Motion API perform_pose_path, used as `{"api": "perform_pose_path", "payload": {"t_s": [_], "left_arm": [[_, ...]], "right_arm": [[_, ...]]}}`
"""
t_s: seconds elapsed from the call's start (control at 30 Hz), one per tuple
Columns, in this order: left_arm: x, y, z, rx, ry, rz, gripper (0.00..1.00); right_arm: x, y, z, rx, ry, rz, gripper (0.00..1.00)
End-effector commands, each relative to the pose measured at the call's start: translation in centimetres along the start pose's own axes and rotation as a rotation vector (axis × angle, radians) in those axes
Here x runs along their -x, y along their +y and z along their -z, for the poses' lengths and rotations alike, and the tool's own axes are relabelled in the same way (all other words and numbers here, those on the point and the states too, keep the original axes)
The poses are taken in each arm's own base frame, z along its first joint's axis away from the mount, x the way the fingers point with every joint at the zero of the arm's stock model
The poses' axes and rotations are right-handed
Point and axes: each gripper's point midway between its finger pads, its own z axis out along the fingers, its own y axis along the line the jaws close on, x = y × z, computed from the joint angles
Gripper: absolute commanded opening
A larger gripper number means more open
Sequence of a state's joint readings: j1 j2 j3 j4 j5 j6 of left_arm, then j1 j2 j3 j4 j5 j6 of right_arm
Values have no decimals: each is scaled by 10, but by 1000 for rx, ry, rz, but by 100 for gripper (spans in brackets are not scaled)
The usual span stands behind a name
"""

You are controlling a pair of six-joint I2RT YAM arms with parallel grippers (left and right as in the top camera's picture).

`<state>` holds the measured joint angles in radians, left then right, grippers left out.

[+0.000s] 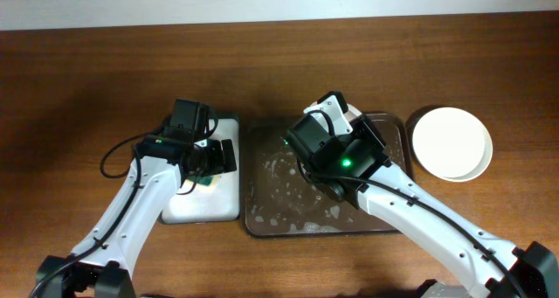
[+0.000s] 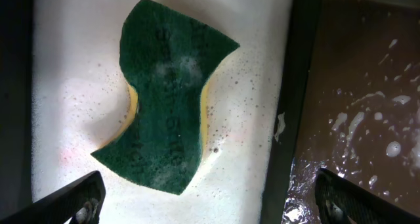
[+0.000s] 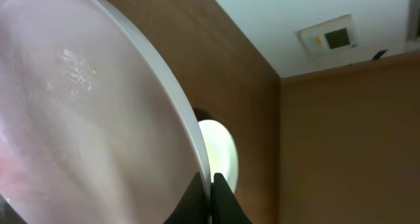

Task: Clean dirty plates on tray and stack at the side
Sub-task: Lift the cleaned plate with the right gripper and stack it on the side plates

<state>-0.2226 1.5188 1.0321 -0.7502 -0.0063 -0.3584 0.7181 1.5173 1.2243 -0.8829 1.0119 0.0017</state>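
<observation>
Over the tray [image 1: 266, 202], the pale pink plate [image 3: 85, 106] is held tilted, with the right gripper [image 3: 211, 196] clamped on its rim. The step in hand appears to be transfer to the stack. The next move calls for carrying the plate right and lowering it level onto the white plate [image 1: 450, 143] beside the tray. The left gripper [image 2: 210, 207] hovers, fingers spread wide, above the green sponge [image 2: 170, 99] in the small white tray [image 1: 205, 206].

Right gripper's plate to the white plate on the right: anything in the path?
Nothing visible. The right gripper pinches the pale pink plate by its rim above the tray. The white plate lies on the table just past the tray's right edge, with nothing between them.
</observation>
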Motion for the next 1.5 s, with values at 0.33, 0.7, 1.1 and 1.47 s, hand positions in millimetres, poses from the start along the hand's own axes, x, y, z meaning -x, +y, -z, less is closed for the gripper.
{"api": "perform_pose_path", "payload": {"t_s": [0.33, 0.7, 1.1, 1.47], "left_arm": [[0, -1, 0, -12, -2, -3, 100], [0, -2, 0, -12, -2, -4, 100], [0, -1, 0, -11, -1, -4, 100], [0, -1, 0, -12, -1, -4, 100]], "right_arm": [[25, -40, 22, -209, -91, -7, 4], [34, -37, 21, -180, -123, -69, 4], [-73, -52, -120, 444, 335, -975, 4], [-221, -92, -186, 313, 679, -1291, 4]]}}
